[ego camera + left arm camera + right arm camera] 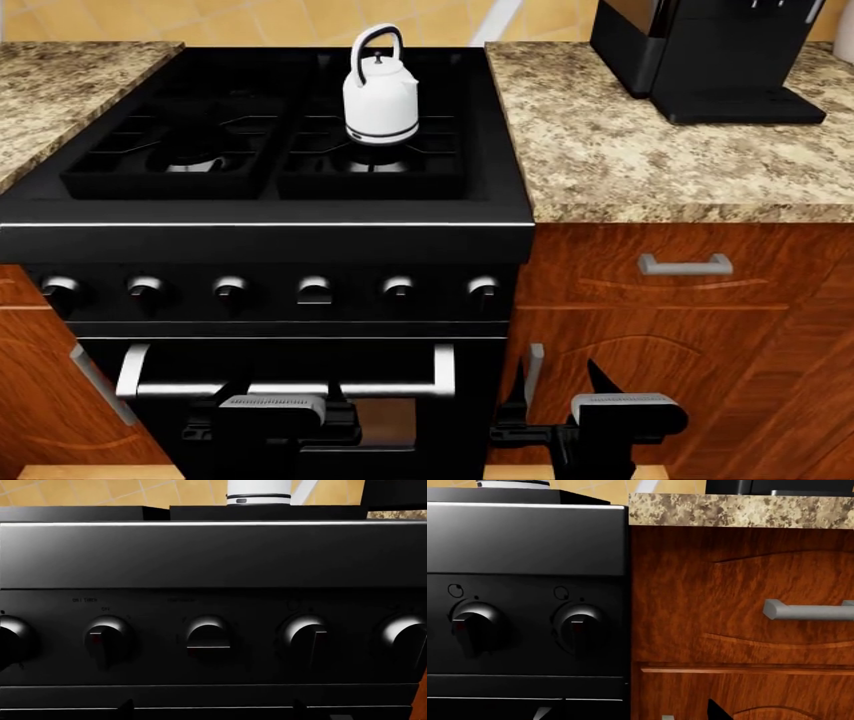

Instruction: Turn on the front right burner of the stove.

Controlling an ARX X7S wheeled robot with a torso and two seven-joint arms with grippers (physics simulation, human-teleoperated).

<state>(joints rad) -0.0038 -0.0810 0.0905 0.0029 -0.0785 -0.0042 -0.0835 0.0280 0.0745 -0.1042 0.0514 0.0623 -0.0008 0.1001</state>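
Facing the glossy black stove (267,240), you've got a white kettle (379,98) on its front right burner (376,160), frame center-top. Right gripper (554,385) fingers spread apart, lower right; left gripper (274,425) state unreadable.

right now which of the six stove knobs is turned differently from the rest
The fourth knob from the left: its grip bar lies horizontal, while the other five point vertically.

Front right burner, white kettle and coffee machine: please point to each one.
front right burner (358,166), head view, silvery base ring left of the kettle.
white kettle (380,105), head view, middle of its body.
coffee machine (727,50), head view, black front.
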